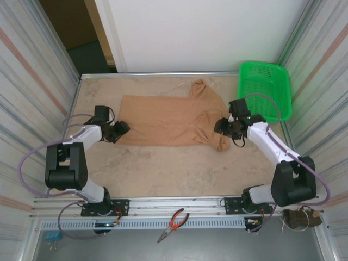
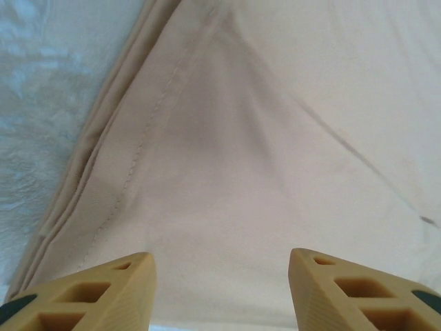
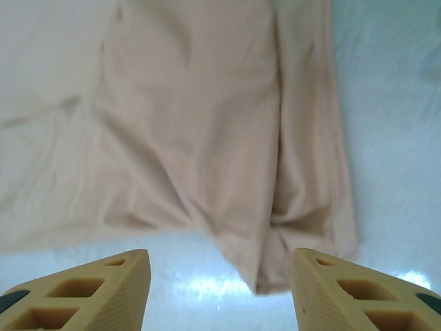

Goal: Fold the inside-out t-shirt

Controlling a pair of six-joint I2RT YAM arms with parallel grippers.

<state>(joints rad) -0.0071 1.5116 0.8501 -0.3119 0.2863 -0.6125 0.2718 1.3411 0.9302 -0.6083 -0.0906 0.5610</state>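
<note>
Where the inside-out t-shirt (image 1: 168,119) lies: spread flat on the table (image 1: 163,168), between the two grippers, with the sleeves toward the right one.
Left gripper (image 1: 122,130): fingers (image 2: 103,289) apart, low at the shirt's hem corner; tan cloth with a stitched seam just ahead of the tips; nothing clamped.
Right gripper (image 1: 222,126): fingers (image 3: 344,289) apart; rumpled sleeve end just ahead of the tips, ungripped.
Green basket (image 1: 261,65): beyond the right gripper, clear of the shirt.
</note>
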